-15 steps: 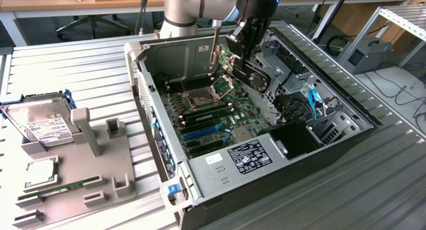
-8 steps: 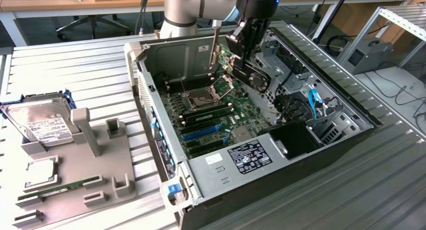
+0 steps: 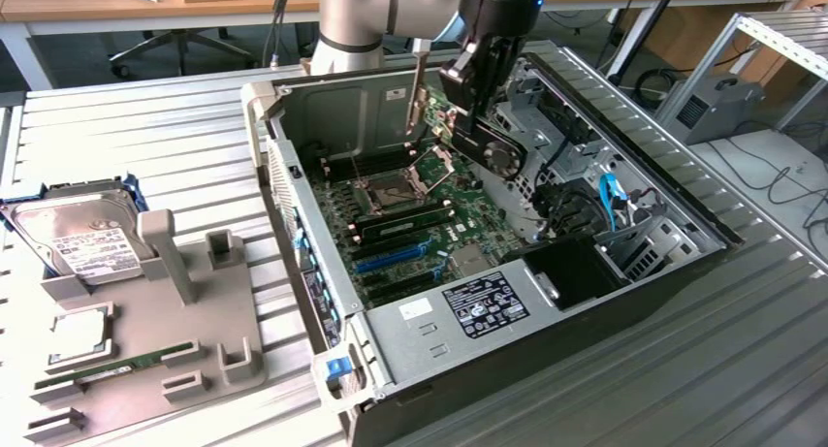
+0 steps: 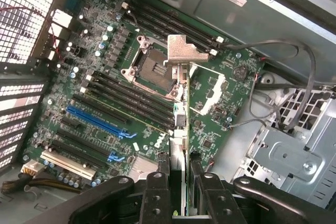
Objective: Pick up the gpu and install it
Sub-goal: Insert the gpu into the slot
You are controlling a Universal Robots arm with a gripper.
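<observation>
The gpu (image 3: 495,148), a dark card with a silvery bracket (image 3: 417,86) at one end, hangs inside the open computer case (image 3: 673,236), above the motherboard (image 3: 433,200). My gripper (image 3: 474,79) is opening at its upper edge. In the wrist view the gpu (image 4: 181,124) shows edge-on, between the two black fingers (image 4: 157,192) of my gripper (image 4: 181,184), with its bracket (image 4: 185,51) at the far end. It hovers over the processor socket (image 4: 152,69) and the black memory slots. The blue expansion slots (image 4: 97,123) lie off to one side of the card.
At the exterior view's left a grey holder (image 3: 155,340) carries a silver hard drive (image 3: 80,239), a processor chip (image 3: 78,335) and a green memory stick (image 3: 116,365). Inside the case sit a power supply (image 3: 482,306), a blue cable (image 3: 608,200) and loose wires (image 4: 294,61).
</observation>
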